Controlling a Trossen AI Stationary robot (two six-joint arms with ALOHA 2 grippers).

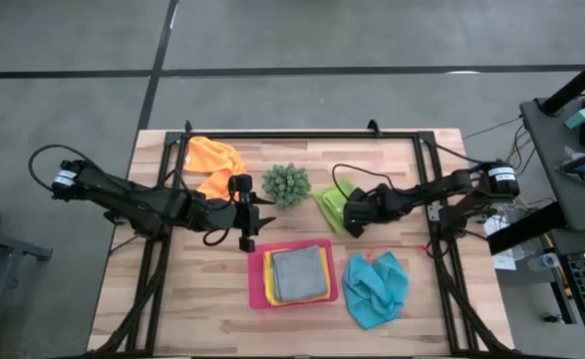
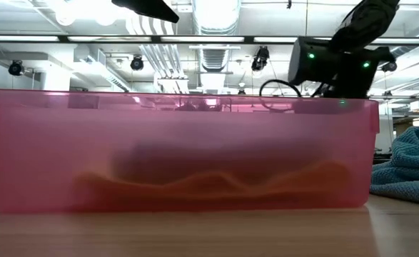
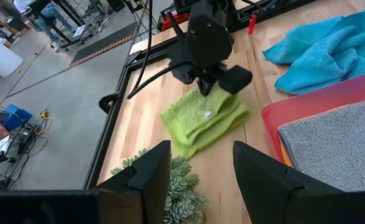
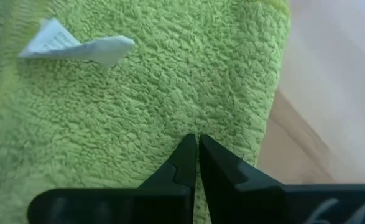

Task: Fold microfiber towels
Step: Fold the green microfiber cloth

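Observation:
A crumpled lime green towel (image 1: 330,202) lies on the table right of the small spiky plant (image 1: 285,184). My right gripper (image 1: 353,216) comes in from the table's right and is shut on it; the towel fills the right wrist view (image 4: 138,112), showing a white tag (image 4: 76,46). My left gripper (image 1: 262,211) hovers open left of the plant, pointing at the lime green towel (image 3: 204,121), nothing between its fingers. An orange towel (image 1: 215,162) lies bunched at the far left. A light blue towel (image 1: 375,289) lies near the front right. My right gripper has its two fingertips closed together on the lime green towel's fuzzy top surface (image 4: 198,124), close to one edge of the cloth. The fingers slant down from above and from the table's right. How many layers sit between them does not show. The towel lies on the table.
A pink tray (image 1: 255,289) stands near the front middle, holding a folded grey towel (image 1: 300,272) on top of a yellow one. In the low view the tray's wall (image 2: 180,150) blocks most of the table. Black frame rails run along the table's edges.

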